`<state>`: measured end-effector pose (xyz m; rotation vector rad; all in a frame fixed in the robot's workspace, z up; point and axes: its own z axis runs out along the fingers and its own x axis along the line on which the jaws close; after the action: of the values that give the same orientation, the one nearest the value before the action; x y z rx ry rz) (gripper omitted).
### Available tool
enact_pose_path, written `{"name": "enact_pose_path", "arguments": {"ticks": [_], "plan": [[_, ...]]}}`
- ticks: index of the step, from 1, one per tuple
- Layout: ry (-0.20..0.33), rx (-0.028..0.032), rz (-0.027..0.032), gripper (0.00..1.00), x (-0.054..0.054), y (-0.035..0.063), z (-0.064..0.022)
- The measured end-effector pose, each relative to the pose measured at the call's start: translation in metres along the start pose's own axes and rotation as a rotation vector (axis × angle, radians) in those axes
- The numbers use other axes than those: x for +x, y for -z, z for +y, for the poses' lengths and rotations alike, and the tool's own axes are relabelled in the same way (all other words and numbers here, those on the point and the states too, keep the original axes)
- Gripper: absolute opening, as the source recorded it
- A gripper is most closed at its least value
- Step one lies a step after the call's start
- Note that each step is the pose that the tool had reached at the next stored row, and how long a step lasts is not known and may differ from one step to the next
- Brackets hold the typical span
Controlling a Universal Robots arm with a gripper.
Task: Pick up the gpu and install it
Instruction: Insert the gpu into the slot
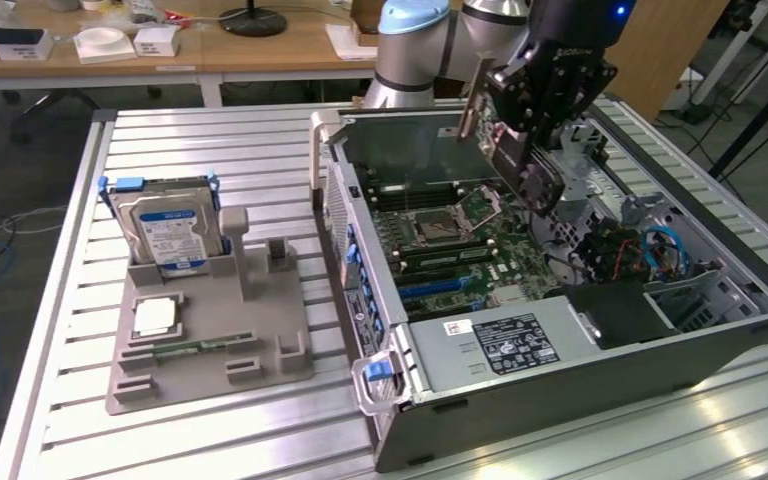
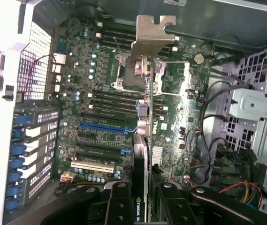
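The gpu (image 1: 535, 180), a thin dark card with a pale metal bracket (image 2: 153, 44) at one end, hangs edge-down over the open computer case (image 1: 704, 350). My gripper (image 1: 544, 100) is shut on it, with one finger pressed to each flat side. The wrist view looks along the gpu's edge (image 2: 145, 136), with my gripper (image 2: 142, 208) clamped on the near end by a black finger (image 2: 119, 206) on each side. The card hovers above the motherboard (image 1: 471, 255), over the processor socket and memory slots. It touches no slot.
A blue expansion slot (image 2: 102, 126) and a white one (image 2: 92, 166) lie on the board beside the card. The case also holds a power supply (image 1: 504, 340) and a drive cage (image 2: 255, 105). At the exterior view's left, a grey holder (image 1: 211, 340) carries a blue-labelled hard drive (image 1: 168, 235).
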<state>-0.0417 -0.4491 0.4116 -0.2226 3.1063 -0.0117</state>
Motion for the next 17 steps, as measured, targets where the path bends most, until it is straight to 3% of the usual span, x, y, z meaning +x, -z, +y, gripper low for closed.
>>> {"name": "enact_pose_path", "arguments": {"ticks": [17], "plan": [[0.160,-0.0043,-0.0015,0.26,0.0000,0.0000,0.0000]]}}
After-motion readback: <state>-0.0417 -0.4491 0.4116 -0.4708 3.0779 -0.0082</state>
